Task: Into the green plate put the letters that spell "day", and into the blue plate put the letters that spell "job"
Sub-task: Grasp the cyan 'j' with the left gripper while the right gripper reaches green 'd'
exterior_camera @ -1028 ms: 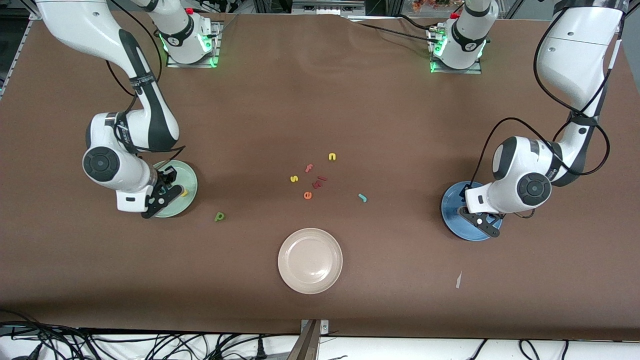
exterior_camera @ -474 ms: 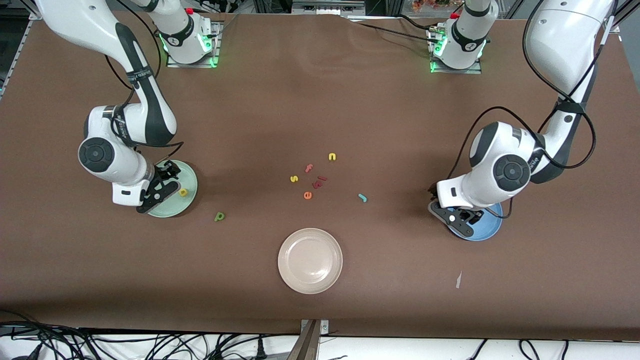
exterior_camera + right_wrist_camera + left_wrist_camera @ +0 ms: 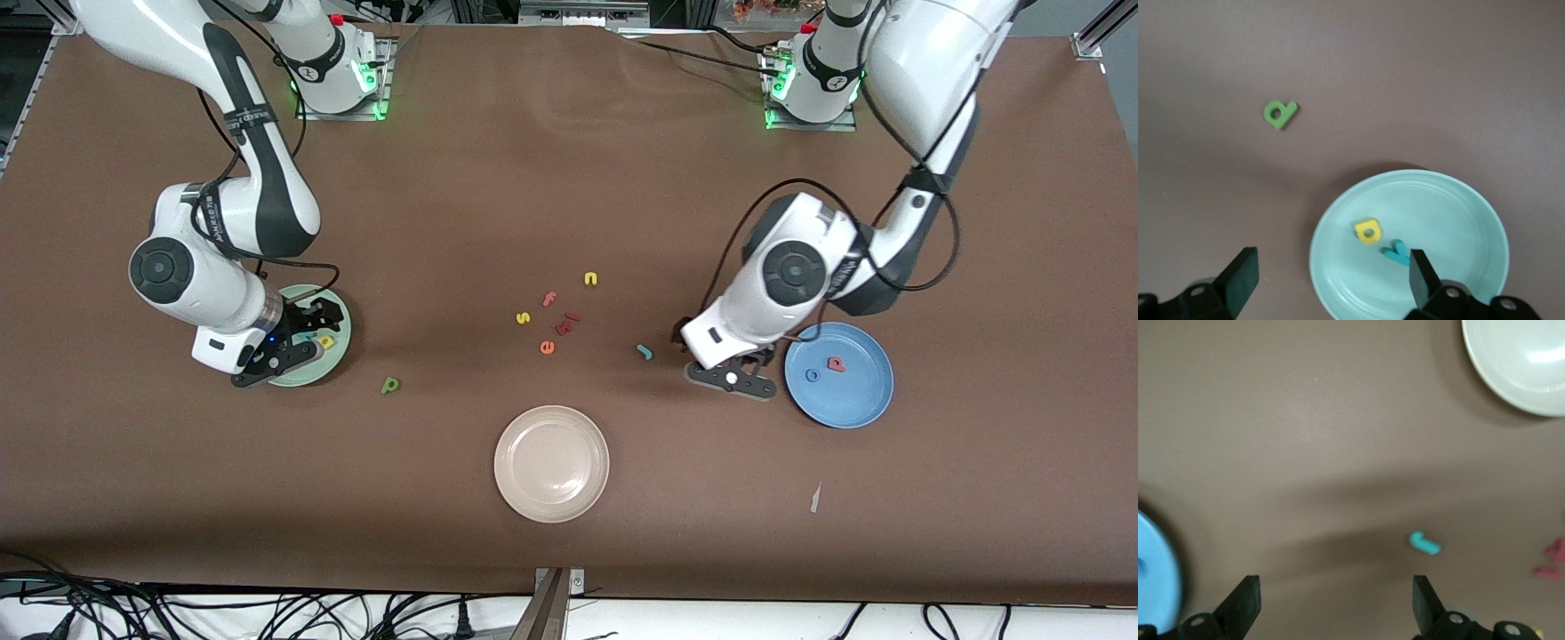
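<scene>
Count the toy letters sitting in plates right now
4. A yellow letter and a teal letter lie in the green plate. A blue ring letter and a red letter lie in the blue plate. The beige plate holds none.

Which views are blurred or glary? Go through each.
Left wrist view: smeared, the teal j and blue plate soft-edged, a streaky glare on the beige plate. Right wrist view: fairly sharp, green letter crisp. Front view: evenly lit, soft shadows under both arms.
</scene>
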You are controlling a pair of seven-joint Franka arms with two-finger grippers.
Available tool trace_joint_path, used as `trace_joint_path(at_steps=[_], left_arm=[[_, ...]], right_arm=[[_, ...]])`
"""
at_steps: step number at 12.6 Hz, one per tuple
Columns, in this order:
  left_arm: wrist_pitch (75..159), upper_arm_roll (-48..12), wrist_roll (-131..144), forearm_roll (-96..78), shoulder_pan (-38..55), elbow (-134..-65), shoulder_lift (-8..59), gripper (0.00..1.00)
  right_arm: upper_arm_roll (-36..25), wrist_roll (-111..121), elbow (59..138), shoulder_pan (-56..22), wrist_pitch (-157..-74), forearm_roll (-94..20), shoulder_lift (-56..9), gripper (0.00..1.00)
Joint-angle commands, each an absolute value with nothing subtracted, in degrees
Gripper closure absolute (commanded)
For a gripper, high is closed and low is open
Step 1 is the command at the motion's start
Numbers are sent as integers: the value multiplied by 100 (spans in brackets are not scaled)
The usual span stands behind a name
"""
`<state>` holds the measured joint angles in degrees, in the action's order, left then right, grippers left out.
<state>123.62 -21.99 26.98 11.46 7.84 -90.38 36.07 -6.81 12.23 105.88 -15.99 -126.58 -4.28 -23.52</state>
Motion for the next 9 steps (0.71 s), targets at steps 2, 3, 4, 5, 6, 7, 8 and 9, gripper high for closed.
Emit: trace_joint_path(at_steps=[2, 3, 4, 5, 6, 7, 8, 9], left_arm=[[12287, -2127, 5371, 1204, 1343, -8115, 4533, 0], [12287, -2092, 6040, 1256, 1527, -7912, 4709, 0], [12287, -1961, 6438, 1257, 1695, -7823, 4824, 0], [12287, -1856, 6564, 1266, 1835, -7814, 4869, 0], [12296, -1759, 6539, 1274, 1898, -7831, 4869, 0], [12296, -1749, 6530, 1274, 1907, -7831, 4904, 0], [12287, -1749, 6522, 1274, 1881, -7840, 4930, 0], [12296, -1732, 6574, 1274, 1872, -7883, 4931, 0]], right_arm=[[-686, -347, 10179, -1889, -12586, -799, -2565, 0], [-686, -847, 10039, -1994, -12577, -843, -2601, 0], [-686, -1366, 9959, -2056, -12586, -852, -2671, 0], [-686, -1702, 9923, -2118, -12586, -853, -2715, 0], [-686, -1870, 9905, -2162, -12586, -853, -2725, 0], [-694, -1907, 9879, -2153, -12542, -853, -2733, 0], [-703, -1916, 9879, -2127, -12516, -853, -2733, 0], [-712, -1942, 9879, -2127, -12394, -844, -2733, 0]])
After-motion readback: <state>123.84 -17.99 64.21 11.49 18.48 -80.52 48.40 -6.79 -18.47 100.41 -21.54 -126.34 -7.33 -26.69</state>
